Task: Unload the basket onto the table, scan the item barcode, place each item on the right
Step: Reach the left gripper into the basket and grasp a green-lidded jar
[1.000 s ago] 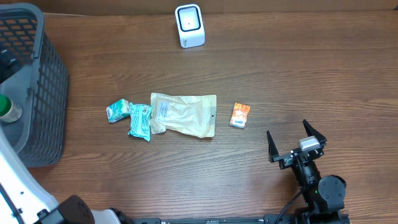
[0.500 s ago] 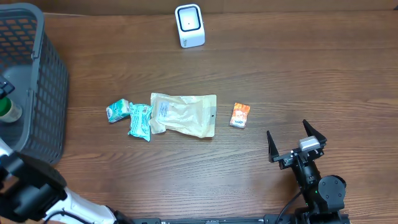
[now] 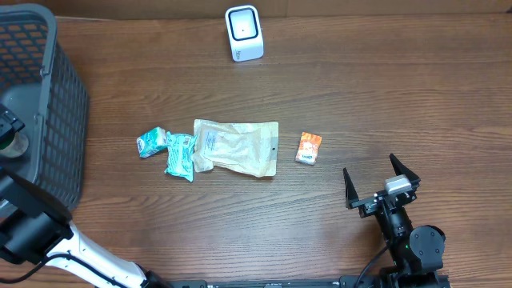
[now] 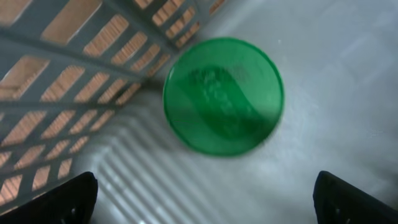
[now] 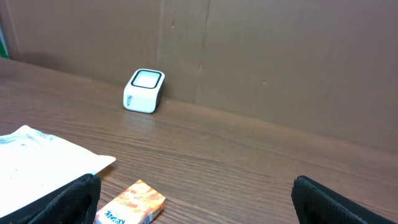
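Observation:
A round green lid [image 4: 222, 96] of a container stands on the grey floor of the basket [image 4: 323, 81], close to its mesh wall. My left gripper [image 4: 205, 208] hangs open above the lid, with nothing between its fingers. In the overhead view the left gripper [image 3: 6, 128] is inside the basket [image 3: 60, 104] and partly hides the container [image 3: 11, 146]. The white barcode scanner [image 3: 244, 33] stands at the table's far edge, also in the right wrist view [image 5: 143, 91]. My right gripper [image 3: 377, 181] rests open and empty near the front right.
On the table's middle lie two teal packets [image 3: 150, 142] [image 3: 180, 155], a beige pouch [image 3: 237, 147] and a small orange box [image 3: 309, 148]. The orange box [image 5: 129, 204] lies just ahead of the right gripper [image 5: 199, 202]. A brown board backs the table.
The left arm has swung in at the left edge, and its gripper now sits over the green-lidded container in the basket. The right arm has not moved.

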Controlling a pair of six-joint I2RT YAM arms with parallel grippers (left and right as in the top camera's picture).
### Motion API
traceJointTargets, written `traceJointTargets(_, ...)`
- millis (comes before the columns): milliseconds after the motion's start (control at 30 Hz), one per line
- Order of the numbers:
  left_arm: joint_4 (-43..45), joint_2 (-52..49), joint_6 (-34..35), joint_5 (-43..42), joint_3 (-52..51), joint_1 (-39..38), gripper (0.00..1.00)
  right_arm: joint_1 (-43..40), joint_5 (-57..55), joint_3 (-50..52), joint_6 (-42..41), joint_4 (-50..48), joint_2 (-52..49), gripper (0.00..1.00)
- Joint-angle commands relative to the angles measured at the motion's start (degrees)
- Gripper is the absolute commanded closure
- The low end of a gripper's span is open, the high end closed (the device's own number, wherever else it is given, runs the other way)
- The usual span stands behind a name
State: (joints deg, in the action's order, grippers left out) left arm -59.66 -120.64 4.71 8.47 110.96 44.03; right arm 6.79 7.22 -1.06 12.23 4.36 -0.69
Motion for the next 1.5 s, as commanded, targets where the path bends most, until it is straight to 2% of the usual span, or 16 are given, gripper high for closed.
traceJointTargets(0, 1.38, -2.38, -3.15, 0.72, 0.04, 0.46, 0.03, -0.15, -0.31, 0.59, -0.35, -0.22, 0.52, 0.0)
traceJointTargets(600, 9.01, -5.64, -3.56, -0.02, -0.66, 0.2, 0.03, -0.15, -0.31, 0.59, -0.35, -0.22, 0.52, 0.0)
traceJointTargets(733, 11.39, -5.64, -5.42, -3.21, -3.04, 0.2, 0.07, -0.15, -0.31, 0.59, -0.35, -0.22, 0.52, 0.0)
traceJointTargets(1000, 12.79, -5.64, -5.4, -3.23, -3.93, 0.2, 0.09, -0.15, -0.31, 0.59, -0.35, -0.22, 0.52, 0.0)
traceJointTargets(1100, 12.79, -5.64, -5.38, -3.65, -3.93, 0.2, 0.17, -0.15, -0.31, 0.59, -0.35, -0.22, 0.52, 0.0)
traceJointTargets(1333, 11.85, -5.62, -5.38, -3.63, -3.91, 0.2, 0.28, -0.15, -0.31, 0.59, -0.37, -0.22, 0.52, 0.0)
traceJointTargets(1400, 11.8, -5.6, -5.31, -3.67, -3.91, 0.17, 0.42, -0.15, -0.31, 0.59, -0.35, -0.22, 0.52, 0.0)
traceJointTargets(1467, 11.78, -5.57, -4.5, -3.65, -3.87, 0.13, 0.47, -0.15, -0.31, 0.59, -0.35, -0.22, 0.52, 0.0)
